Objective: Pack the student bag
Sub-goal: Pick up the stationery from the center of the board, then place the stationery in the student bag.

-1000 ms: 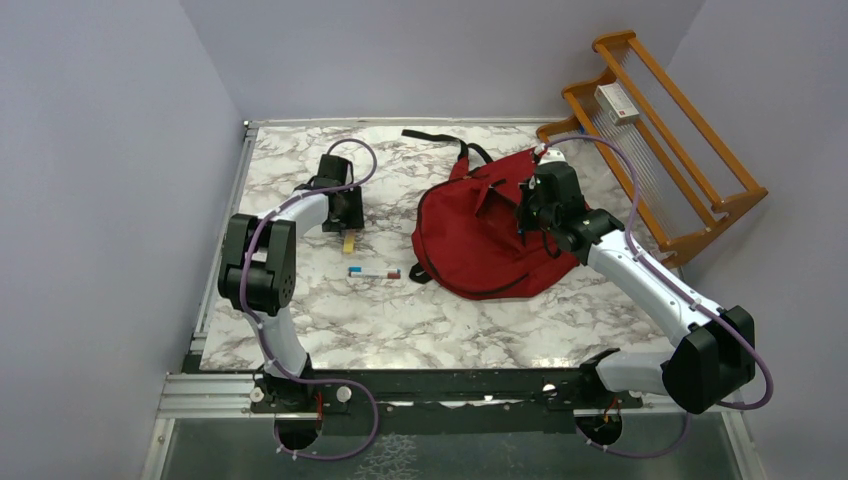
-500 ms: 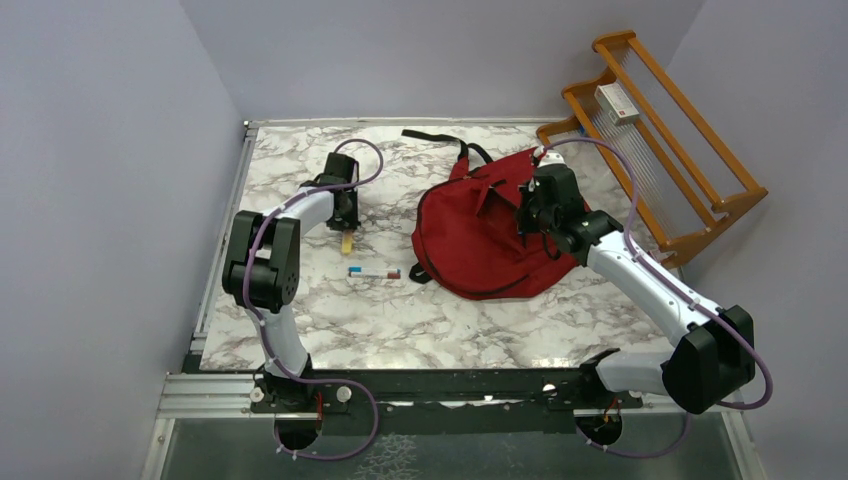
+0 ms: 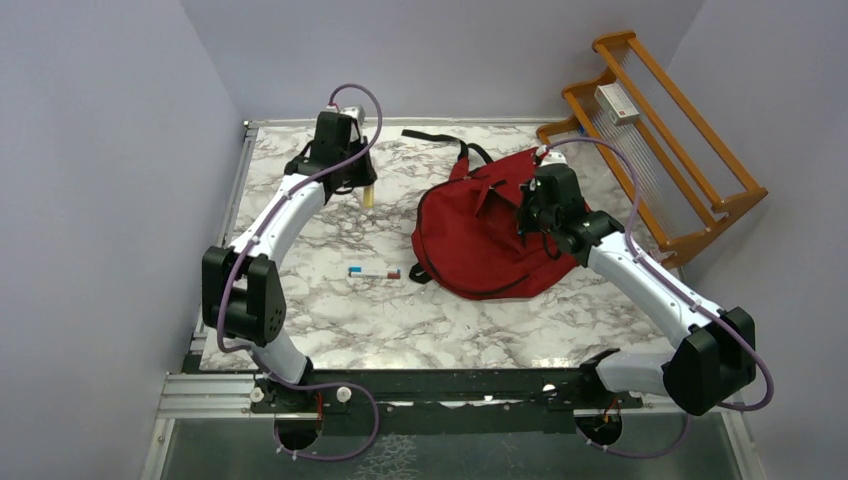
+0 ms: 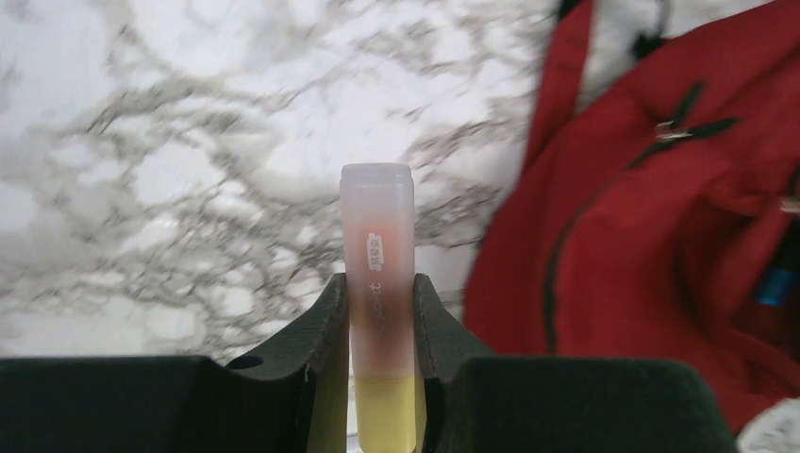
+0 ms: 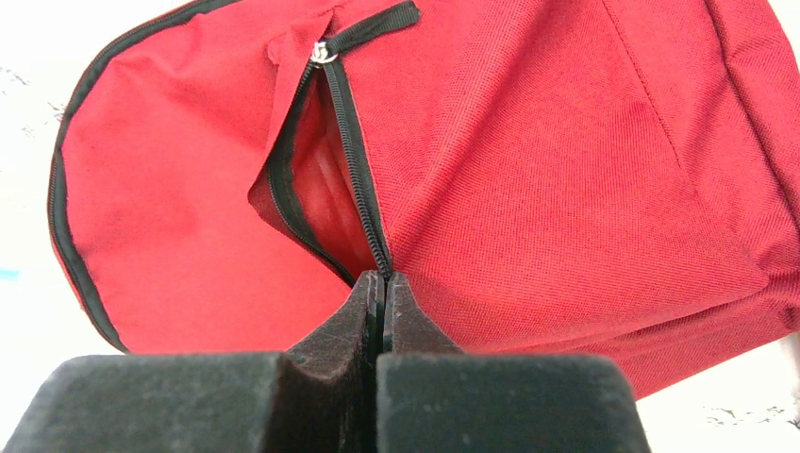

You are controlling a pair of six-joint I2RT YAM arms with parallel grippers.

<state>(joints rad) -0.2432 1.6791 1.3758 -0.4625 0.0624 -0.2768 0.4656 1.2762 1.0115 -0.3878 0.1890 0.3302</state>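
Red student bag [image 3: 480, 235] lies at 2 o'clock on the marble table [image 3: 330, 300]; the right gripper [image 5: 382, 283] pinches its zip edge [image 5: 363, 189]. At 11 o'clock, the left gripper [image 4: 377, 288] clamps a yellow highlighter [image 4: 377, 226].

Open table [image 3: 320, 300] left of student bag [image 3: 480, 240], marker [image 3: 374, 272] lying near its edge, wooden rack [image 3: 655, 150] crowding right

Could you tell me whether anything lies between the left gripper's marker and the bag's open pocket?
Nothing visible does: only bare tabletop separates the marker from the student bag, whose pocket the right gripper pinches open. The loose pen lies off that line.
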